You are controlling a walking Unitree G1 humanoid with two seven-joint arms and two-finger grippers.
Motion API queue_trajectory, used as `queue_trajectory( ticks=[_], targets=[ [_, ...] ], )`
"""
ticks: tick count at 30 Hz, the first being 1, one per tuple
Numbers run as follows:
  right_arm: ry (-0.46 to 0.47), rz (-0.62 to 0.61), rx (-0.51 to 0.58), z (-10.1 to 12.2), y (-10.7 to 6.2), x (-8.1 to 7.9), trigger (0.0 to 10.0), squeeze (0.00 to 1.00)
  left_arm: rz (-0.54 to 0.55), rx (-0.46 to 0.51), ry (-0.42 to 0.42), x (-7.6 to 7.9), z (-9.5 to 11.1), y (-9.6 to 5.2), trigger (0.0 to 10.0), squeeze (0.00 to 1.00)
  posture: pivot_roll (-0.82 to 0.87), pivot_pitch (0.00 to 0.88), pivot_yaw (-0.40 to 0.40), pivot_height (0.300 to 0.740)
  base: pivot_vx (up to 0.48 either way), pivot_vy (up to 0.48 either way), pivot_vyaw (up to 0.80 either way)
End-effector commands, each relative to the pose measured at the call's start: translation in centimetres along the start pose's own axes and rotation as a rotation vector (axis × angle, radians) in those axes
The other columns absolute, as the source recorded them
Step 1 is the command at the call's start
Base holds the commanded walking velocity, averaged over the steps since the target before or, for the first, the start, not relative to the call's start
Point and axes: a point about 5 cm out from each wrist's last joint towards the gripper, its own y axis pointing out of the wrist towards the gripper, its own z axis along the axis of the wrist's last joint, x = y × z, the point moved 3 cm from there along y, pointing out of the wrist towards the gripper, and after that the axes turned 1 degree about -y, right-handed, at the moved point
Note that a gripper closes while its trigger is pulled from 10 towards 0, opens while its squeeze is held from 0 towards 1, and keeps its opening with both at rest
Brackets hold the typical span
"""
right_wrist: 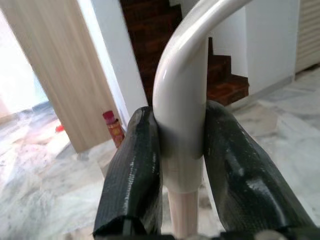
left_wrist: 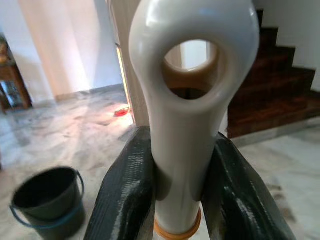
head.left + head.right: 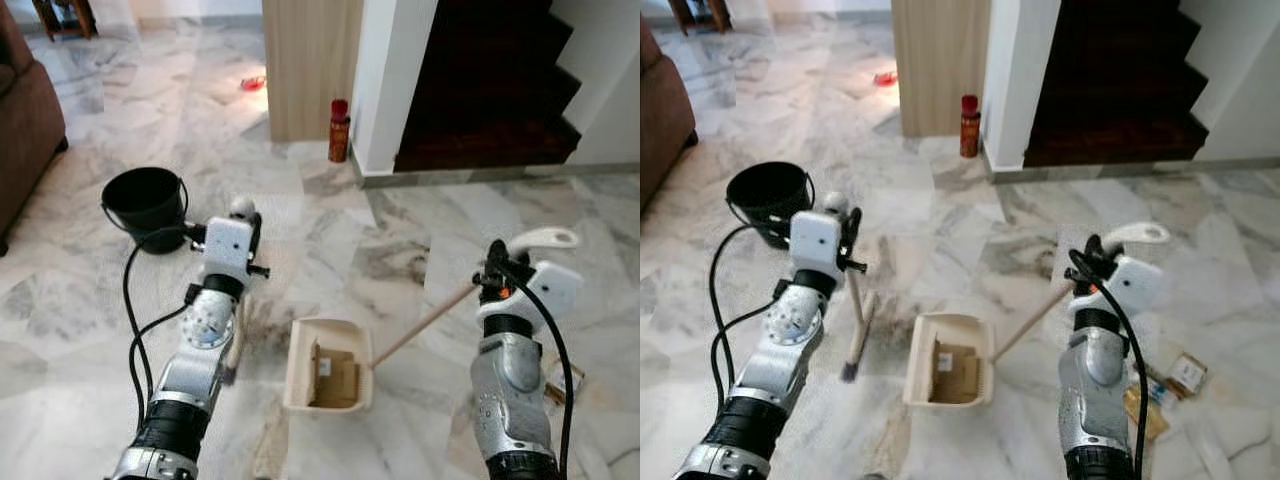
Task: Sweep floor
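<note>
My left gripper (image 2: 178, 150) is shut on the white, looped handle of a broom (image 2: 175, 115). The broom's stick (image 3: 857, 300) runs down to the bristles (image 3: 851, 367) on the marble floor, left of the dustpan. My right gripper (image 1: 182, 116) is shut on the curved white handle (image 3: 545, 238) of a cream dustpan (image 3: 300, 350). Its wooden stick (image 3: 420, 325) slants down to the pan, which rests on the floor between my arms. Brown cardboard scraps (image 3: 335, 378) lie inside the pan.
A black bucket (image 3: 146, 205) stands on the floor ahead to the left, a brown sofa (image 3: 25, 130) to its left. A red can (image 3: 339, 130) stands by a white pillar (image 3: 385, 80). Dark stairs (image 3: 490, 80) rise at the back right. Litter (image 3: 1175, 385) lies right of my right arm.
</note>
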Motion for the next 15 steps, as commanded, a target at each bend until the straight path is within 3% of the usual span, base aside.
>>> queue_trajectory(
  ticks=[1, 15],
  targets=[
    [0.015, 0.034, 0.064, 1.59, 0.50, -1.13, 10.0, 0.00, 0.026, 0.052, 0.032, -1.14, 1.25, 0.30, 10.0, 0.00, 0.08, 0.089, -0.051, 0.740, 0.000, 0.311, 0.00],
    [0.023, 0.052, 0.057, 1.52, 0.50, -1.53, 10.0, 0.00, 0.032, 0.054, 0.035, -1.35, 1.36, 0.26, 10.0, 0.00, 0.08, 0.091, -0.052, 0.740, 0.000, 0.307, 0.00]
  ],
)
